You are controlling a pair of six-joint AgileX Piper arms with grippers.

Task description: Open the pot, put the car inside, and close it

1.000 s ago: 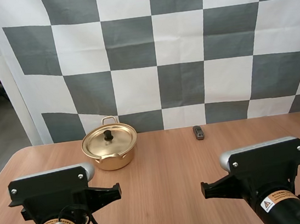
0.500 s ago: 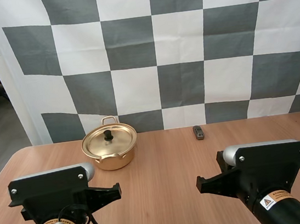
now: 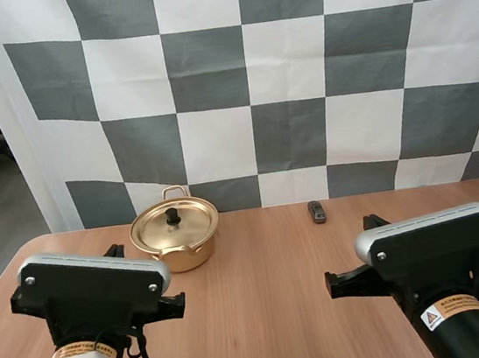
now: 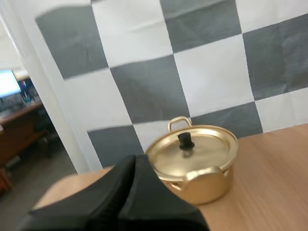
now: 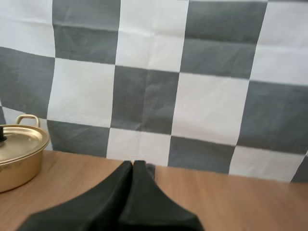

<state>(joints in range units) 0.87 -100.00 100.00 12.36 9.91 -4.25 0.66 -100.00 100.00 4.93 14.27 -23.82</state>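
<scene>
The small dark car (image 3: 316, 212) lies on the bench (image 3: 264, 299) near its far edge, well apart from the gold pot (image 3: 176, 233), which stands to the car's left. The car sits ahead of the right arm and a little to that arm's left, touching nothing but the bench.

The right hand (image 5: 133, 166) has its two black fingers pressed together into one dark wedge, holding nothing. It is above the wood and points toward the back of the bench. From this hand's view the pot (image 5: 19, 156) stands off to the side.

The pot has its lid (image 4: 192, 147) on, with the black knob (image 4: 185, 141) upright in the middle.

The left hand (image 4: 134, 161) is also pressed shut on nothing. The pot (image 4: 192, 163) stands just beyond its fingertips, clear of them.
</scene>
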